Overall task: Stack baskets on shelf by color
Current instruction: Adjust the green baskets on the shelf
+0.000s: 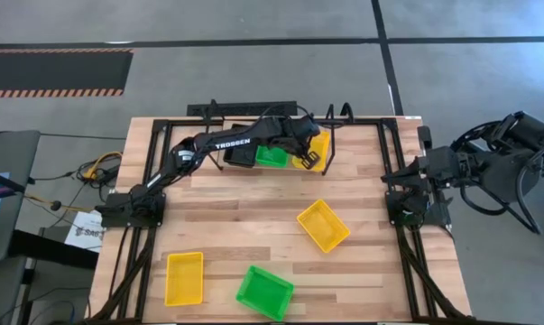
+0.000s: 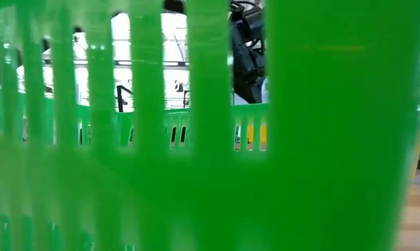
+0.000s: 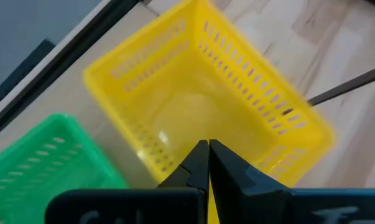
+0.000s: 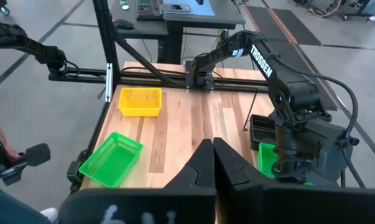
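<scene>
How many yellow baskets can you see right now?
3. One on the shelf under the left gripper, its rim showing; one mid-table; one at the near left edge. The arm could hide more.

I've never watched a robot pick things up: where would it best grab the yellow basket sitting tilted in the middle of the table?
Probably by one long wall of the yellow basket, coming straight down from above. It sits upright with its top open, so one finger can slip inside and one outside. It lies askew, so the jaws would need turning to match. The right gripper, parked off the table's edge, seems no nearer than the left.
</scene>
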`<action>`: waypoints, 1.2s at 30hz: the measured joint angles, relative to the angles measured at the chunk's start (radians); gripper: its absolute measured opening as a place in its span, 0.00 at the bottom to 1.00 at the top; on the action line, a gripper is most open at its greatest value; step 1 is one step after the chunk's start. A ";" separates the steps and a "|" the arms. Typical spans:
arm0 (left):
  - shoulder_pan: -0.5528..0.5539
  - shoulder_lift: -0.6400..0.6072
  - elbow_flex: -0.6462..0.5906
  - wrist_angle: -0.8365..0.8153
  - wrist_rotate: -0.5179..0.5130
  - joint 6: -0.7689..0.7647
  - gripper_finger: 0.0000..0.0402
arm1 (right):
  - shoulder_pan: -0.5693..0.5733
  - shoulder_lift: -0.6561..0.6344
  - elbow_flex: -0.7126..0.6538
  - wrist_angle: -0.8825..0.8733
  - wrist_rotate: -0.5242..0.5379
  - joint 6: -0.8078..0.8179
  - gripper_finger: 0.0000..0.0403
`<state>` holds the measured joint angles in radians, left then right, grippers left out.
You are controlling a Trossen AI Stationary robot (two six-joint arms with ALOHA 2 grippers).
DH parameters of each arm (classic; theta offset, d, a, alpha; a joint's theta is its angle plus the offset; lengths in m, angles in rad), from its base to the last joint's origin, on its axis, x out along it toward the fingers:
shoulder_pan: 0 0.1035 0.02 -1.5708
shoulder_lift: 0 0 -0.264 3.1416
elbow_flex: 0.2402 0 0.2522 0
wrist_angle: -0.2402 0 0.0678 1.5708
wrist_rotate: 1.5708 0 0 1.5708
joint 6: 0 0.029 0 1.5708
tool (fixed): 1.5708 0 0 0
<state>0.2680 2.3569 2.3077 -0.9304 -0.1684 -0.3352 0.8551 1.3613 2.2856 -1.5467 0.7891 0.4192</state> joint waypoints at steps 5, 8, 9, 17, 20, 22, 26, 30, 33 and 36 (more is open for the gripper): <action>0.002 0.000 0.000 -0.001 -0.004 0.001 0.00 | 0.000 0.000 0.000 0.020 0.000 0.000 0.01; 0.002 0.000 0.000 -0.001 -0.038 0.012 0.00 | 0.000 0.000 0.000 0.024 0.000 0.000 0.01; 0.002 0.000 0.000 -0.001 -0.051 0.016 0.00 | 0.000 0.000 0.000 0.024 0.000 0.000 0.01; 0.007 0.001 0.000 0.000 -0.015 0.021 0.00 | 0.000 0.000 0.000 0.024 0.002 0.000 0.01; 0.007 0.001 0.000 -0.001 -0.032 0.028 0.00 | 0.000 0.002 0.000 0.024 0.028 0.000 0.01; 0.010 0.001 0.000 -0.007 -0.035 0.028 0.00 | 0.000 0.002 0.000 0.024 0.043 0.000 0.01; 0.011 0.001 0.000 -0.041 -0.045 0.028 0.00 | 0.000 0.021 0.000 0.025 0.077 0.000 0.01; 0.013 0.003 -0.020 -0.045 -0.072 0.028 0.00 | 0.000 0.054 0.000 0.025 0.077 0.000 0.01; 0.013 0.004 -0.020 -0.050 -0.060 0.025 0.00 | 0.000 0.074 0.000 0.026 0.077 0.000 0.01; 0.011 0.004 -0.020 -0.044 -0.075 0.025 0.00 | 0.000 0.089 0.000 0.025 0.076 -0.001 0.01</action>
<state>0.2786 2.3608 2.2878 -0.9746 -0.2437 -0.3103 0.8547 1.4506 2.2852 -1.5213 0.8654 0.4187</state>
